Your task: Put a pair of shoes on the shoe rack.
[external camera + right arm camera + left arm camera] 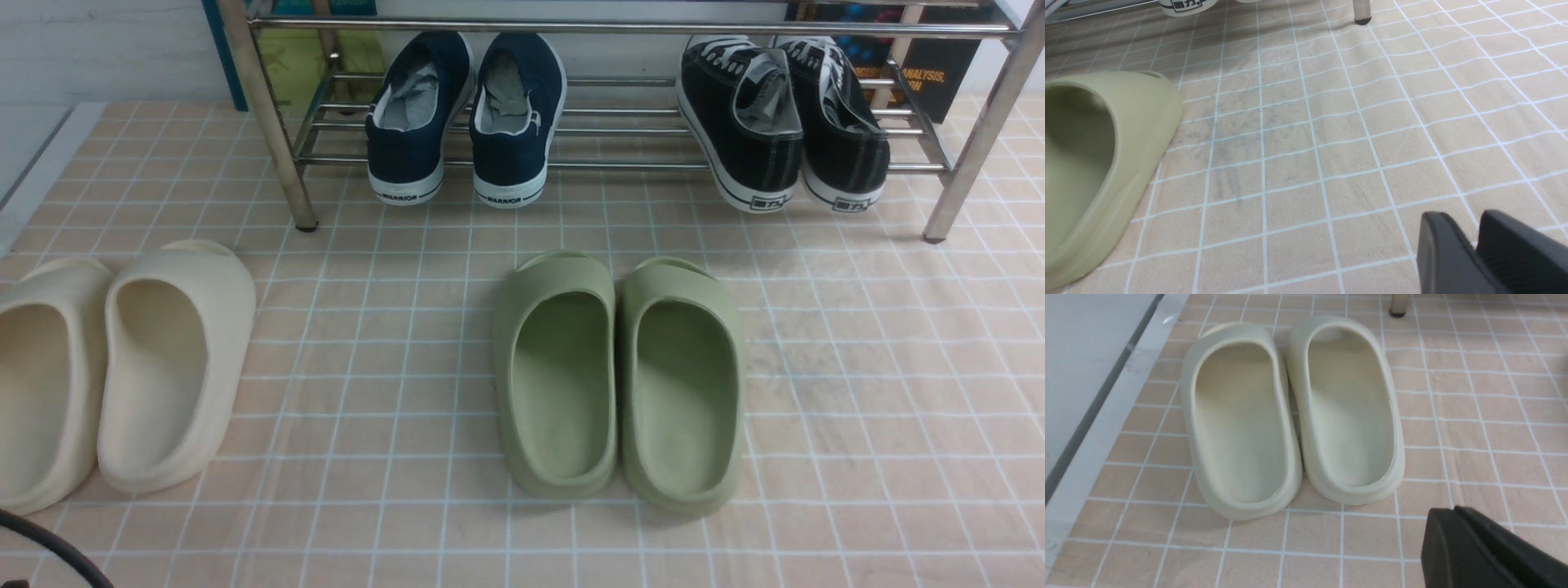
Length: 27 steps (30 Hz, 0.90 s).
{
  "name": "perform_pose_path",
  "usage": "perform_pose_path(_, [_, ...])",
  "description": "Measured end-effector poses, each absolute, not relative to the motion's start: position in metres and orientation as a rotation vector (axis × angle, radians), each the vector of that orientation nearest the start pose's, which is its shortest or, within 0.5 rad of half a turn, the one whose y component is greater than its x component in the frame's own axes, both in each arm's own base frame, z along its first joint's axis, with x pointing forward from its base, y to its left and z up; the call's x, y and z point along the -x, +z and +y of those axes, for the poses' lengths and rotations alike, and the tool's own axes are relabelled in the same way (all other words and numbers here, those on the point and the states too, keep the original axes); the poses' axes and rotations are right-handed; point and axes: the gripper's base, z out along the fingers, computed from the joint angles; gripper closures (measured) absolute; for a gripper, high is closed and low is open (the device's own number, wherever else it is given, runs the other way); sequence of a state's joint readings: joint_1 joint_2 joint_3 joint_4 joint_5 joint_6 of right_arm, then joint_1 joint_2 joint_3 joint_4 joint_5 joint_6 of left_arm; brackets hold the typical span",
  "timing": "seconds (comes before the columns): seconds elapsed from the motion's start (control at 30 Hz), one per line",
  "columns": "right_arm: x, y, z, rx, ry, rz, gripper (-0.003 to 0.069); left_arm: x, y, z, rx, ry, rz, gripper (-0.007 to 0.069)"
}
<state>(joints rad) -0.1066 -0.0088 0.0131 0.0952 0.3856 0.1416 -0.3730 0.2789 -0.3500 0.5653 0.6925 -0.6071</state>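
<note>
Pair of shoes (465,114) on shoe rack (629,28)

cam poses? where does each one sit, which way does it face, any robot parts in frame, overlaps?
Front: between the arms, looking forward and down at the floor, the shoe rack holding the navy shoes; no arm visible, only a dark cable at the corner.
Left wrist: on the left arm, looking down at the cream slides; left end effector shut.
Right wrist: on the right arm, low over floor beside a green slide; right end effector slightly apart, empty.
Shared: front also shows both slide pairs.

Home entryway mock-up: shoe rack (620,131), slides (620,376), tiled mat (857,392)
</note>
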Motion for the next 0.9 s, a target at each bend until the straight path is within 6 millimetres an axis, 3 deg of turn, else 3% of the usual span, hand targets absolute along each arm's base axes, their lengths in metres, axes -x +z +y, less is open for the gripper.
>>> perform_pose_path(0.2, [-0.052,0.175,-0.002,-0.289,0.118,1.851,0.0504,-0.059,0.263,0.010,-0.001,-0.002,1.918,0.0606])
perform_pose_path(0.3, [-0.052,0.175,-0.002,-0.289,0.118,1.851,0.0498,-0.047,0.270,0.009,-0.059,-0.049,1.784,0.0606])
perform_pose_path(0.47, [-0.052,0.175,-0.002,-0.289,0.118,1.851,0.0491,-0.045,0.268,0.001,-0.133,-0.039,1.647,0.0605])
perform_pose_path(0.63, [-0.052,0.175,-0.002,-0.289,0.118,1.851,0.0484,-0.054,0.247,-0.003,-0.113,-0.012,1.582,0.0603])
perform_pose_path(0.7, [-0.052,0.175,-0.002,-0.289,0.118,1.851,0.0483,-0.056,0.225,-0.003,-0.097,-0.007,1.577,0.0603])
perform_pose_path(0.73, [-0.052,0.175,-0.002,-0.289,0.118,1.851,0.0482,-0.056,0.223,-0.003,-0.097,-0.010,1.577,0.0603])
perform_pose_path(0.8, [-0.052,0.175,-0.002,-0.289,0.118,1.851,0.0475,-0.056,0.199,-0.004,-0.084,-0.028,1.612,0.0603])
perform_pose_path(0.9, [-0.052,0.175,-0.002,-0.289,0.118,1.851,0.0470,-0.056,0.188,-0.004,-0.082,-0.032,1.687,0.0603])
